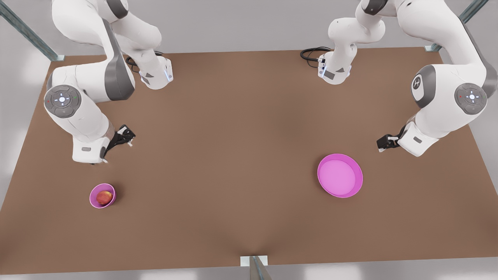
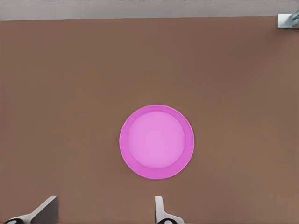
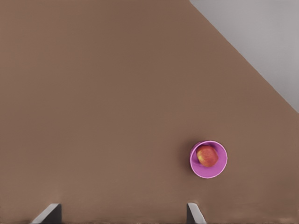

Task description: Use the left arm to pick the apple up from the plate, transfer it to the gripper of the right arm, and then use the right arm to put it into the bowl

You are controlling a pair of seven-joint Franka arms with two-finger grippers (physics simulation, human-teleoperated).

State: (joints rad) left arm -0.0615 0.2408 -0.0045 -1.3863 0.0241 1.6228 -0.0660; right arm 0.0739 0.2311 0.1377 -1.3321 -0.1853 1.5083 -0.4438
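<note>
The small red-and-yellow apple [image 1: 104, 197] lies inside the deep pink bowl [image 1: 94, 200] near the front view's left; the right wrist view also shows the apple [image 3: 206, 156] in the bowl [image 3: 219, 169]. The wide pink plate [image 1: 352, 186] at the front view's right holds nothing, as the plate [image 2: 156, 142] in the left wrist view confirms. My left gripper [image 1: 384, 144] hangs open above the table, behind the plate and a little toward the front view's right. My right gripper [image 1: 125, 137] is open, raised behind the bowl, with nothing between its fingers.
Both arm bases [image 1: 155, 76] [image 1: 334, 72] stand at the table's back edge, with black cables [image 1: 311, 52] beside them. Metal frame posts [image 1: 256, 268] rise at the front edge and the back corners. Bare brown tabletop [image 1: 233, 163] lies between bowl and plate.
</note>
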